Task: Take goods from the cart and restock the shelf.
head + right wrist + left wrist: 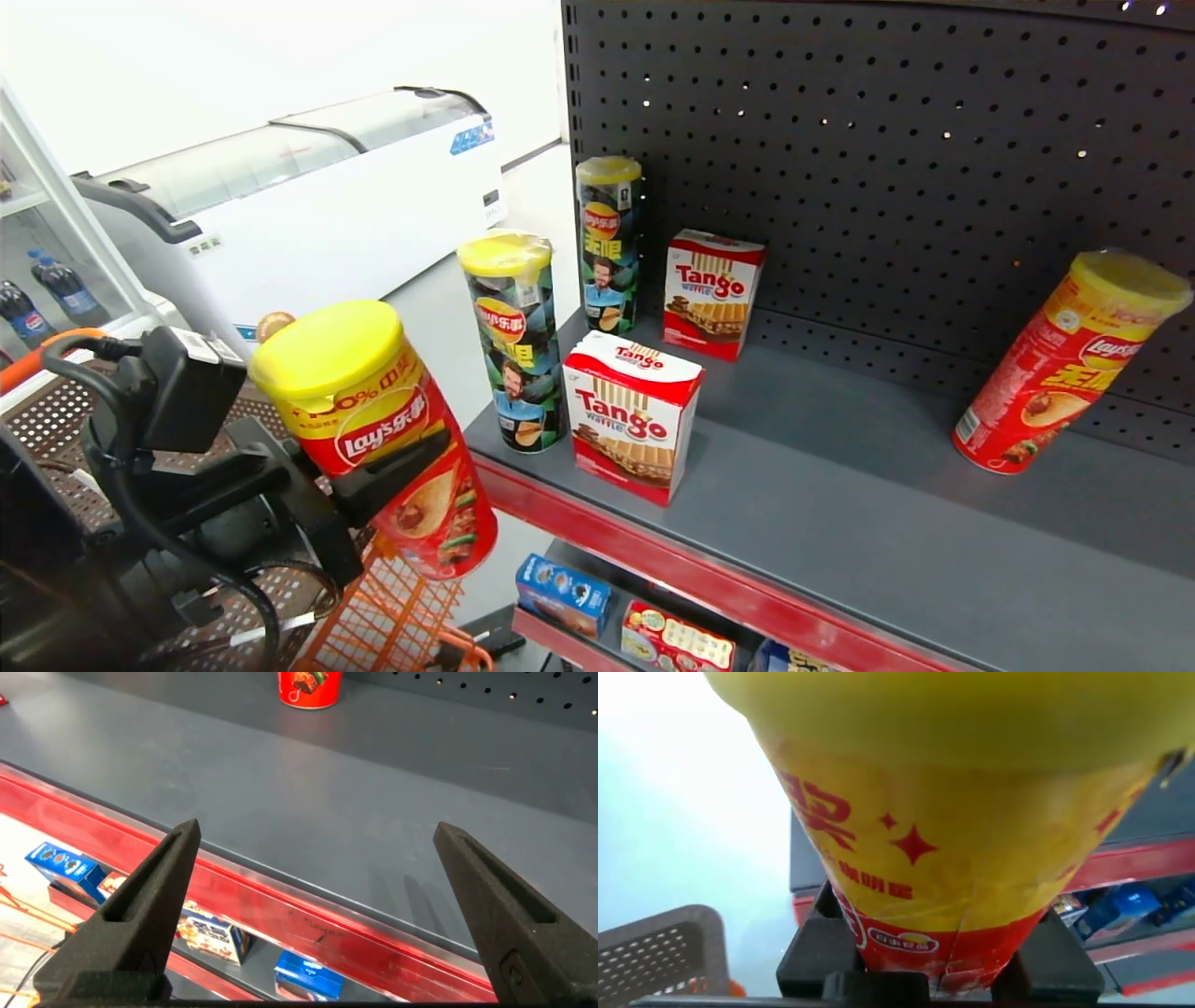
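Red chip can (372,411) in left gripper (397,478)

The head camera looks forward and down over the shelf (840,504); the left wrist camera sits tight against the held can (924,859); the right wrist camera skims the shelf front, sharing the standing red can (310,688) with the head view.

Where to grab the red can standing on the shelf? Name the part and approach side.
Grip the red can at mid-body, across its round sides, from the shelf's open front. It stands upright in front of the pegboard, so the rear is likely blocked.
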